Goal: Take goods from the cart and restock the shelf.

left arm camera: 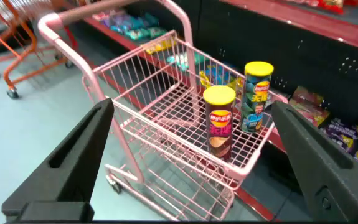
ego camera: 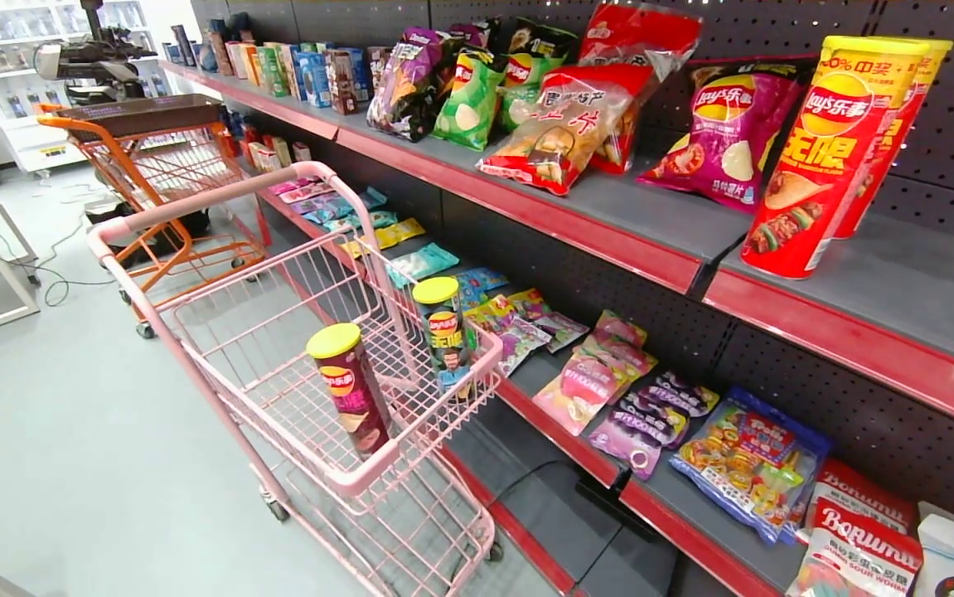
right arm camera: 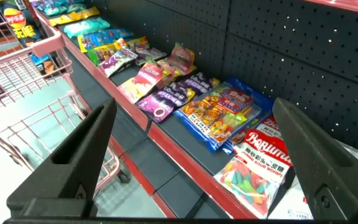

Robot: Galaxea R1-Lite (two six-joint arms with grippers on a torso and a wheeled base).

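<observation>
Two carts stand in the aisle: a pink wire shopping cart [ego camera: 220, 282] close by, left of the red-edged grey shelving [ego camera: 609, 240], and an orange wire cart [ego camera: 153, 166] farther off. In the pink cart's basket are two tall crisp canisters with yellow lids, both upright at the near end: a maroon canister [ego camera: 354, 390] and, just beyond it toward the shelf, a dark teal canister [ego camera: 443, 336]. Two tall red canisters [ego camera: 825, 157] with yellow lids stand one behind the other on the right of the upper shelf, beside several crisp bags.

The left gripper [left arm camera: 191, 107] points toward the pink cart from short of it with its black fingers [left arm camera: 73, 155] spread wide, holding and touching nothing. The right gripper [right arm camera: 192, 104] is equally wide apart and empty, facing the lower shelf from short of it.

From the head, the upper shelf and both carts are on show. The right wrist looks at the lower shelf's sweet packets, among them a blue bag [right arm camera: 225, 112] and a white-and-red gummy bag [right arm camera: 259, 162].
</observation>
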